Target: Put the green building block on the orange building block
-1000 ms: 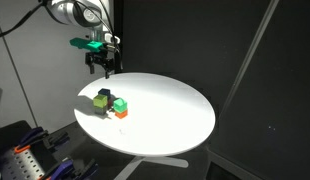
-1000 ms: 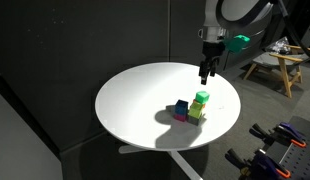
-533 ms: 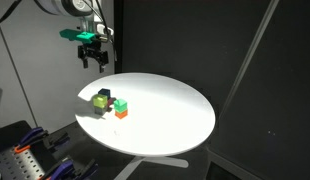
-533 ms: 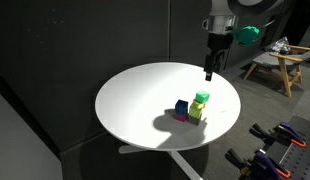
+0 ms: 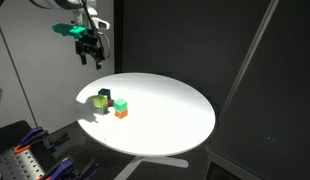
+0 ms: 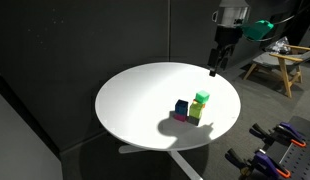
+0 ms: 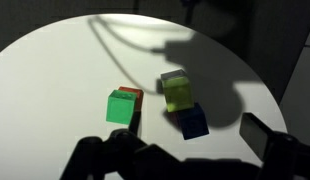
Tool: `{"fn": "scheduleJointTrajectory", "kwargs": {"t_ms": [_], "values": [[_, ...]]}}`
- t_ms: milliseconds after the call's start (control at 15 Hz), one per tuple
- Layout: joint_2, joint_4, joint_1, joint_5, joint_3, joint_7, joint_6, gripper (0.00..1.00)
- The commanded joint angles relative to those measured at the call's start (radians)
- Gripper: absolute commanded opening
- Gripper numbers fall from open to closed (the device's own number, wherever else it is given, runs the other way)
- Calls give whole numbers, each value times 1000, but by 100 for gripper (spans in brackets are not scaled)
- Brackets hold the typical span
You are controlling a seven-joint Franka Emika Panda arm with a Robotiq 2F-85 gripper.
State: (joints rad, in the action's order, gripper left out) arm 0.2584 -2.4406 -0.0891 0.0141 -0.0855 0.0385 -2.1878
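Note:
The green building block (image 7: 122, 105) sits on top of the orange building block (image 7: 134, 94), whose edge shows beneath it in the wrist view. In an exterior view the green block (image 5: 121, 103) rests on the orange block (image 5: 121, 113) near the table's edge. In an exterior view the green block (image 6: 201, 98) shows, and the orange one is hidden. My gripper (image 5: 92, 56) (image 6: 214, 68) (image 7: 190, 146) is open and empty. It hangs high above the table's rim, well apart from the blocks.
A lime-green block (image 7: 176, 88) sits next to a dark blue block (image 7: 193, 123) beside the stack. They also show in both exterior views (image 5: 102, 98) (image 6: 181, 107). The round white table (image 5: 165, 115) (image 6: 145, 100) carries them. Dark curtains stand behind, and a wooden armchair (image 6: 273, 66) stands beyond.
My gripper has risen and drawn back from above the table towards and past its edge. The blocks have not moved.

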Motion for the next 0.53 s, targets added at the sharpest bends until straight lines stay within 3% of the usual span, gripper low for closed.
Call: {"fn": "scheduleJointTrajectory", "kwargs": {"t_ms": [0, 467], "values": [[60, -44, 21, 2, 1, 77, -26, 100], [40, -32, 28, 0, 2, 81, -17, 100]]}}
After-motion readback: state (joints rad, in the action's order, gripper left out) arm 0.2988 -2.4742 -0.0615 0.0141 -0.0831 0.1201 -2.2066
